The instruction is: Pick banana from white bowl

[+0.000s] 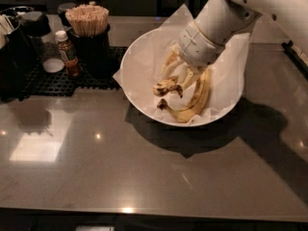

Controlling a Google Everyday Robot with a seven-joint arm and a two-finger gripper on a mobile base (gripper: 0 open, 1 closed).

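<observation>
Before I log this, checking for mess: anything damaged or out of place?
The banana at the gripper, down in the white bowl, is brown-blotched with a dark end; the paper lining juts over the rim at left.

Smooth, glossy white shells encase the robot's arm, a broad rounded link entering from the upper right corner. The wrist is a thick off-white cylinder, ringed by a seam and a few small dark marks near its lower rim. Beneath it, the pale cream gripper sits inside the white bowl.
</observation>
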